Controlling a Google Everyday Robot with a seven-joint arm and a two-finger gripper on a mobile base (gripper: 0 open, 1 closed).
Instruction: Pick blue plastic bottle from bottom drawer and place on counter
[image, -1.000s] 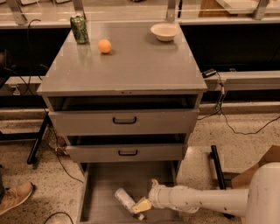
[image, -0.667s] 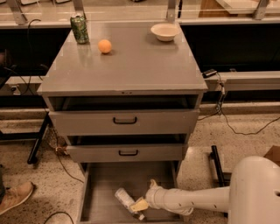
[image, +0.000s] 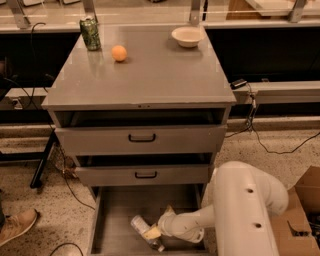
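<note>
The bottom drawer is pulled far out at floor level, its flat grey floor in plain sight. In it lies one thing, the blue plastic bottle, on its side and slanting across the floor near the middle, with a pale yellowish label towards its nearer end. The two shallower drawers above it, the top drawer and the middle drawer, each with a black handle, stand only a little open, and what is inside them is in shadow.

On the bench above stand a green can at the far left corner, an orange ball just beside it, and a pale bowl at the far right; what the bowl holds cannot be seen.

The white arm reaches from the right down into the bottom drawer. The gripper is low over the drawer floor, right at the nearer end of the bottle and touching or almost touching it. It is spread, not clamped on the bottle.
</note>
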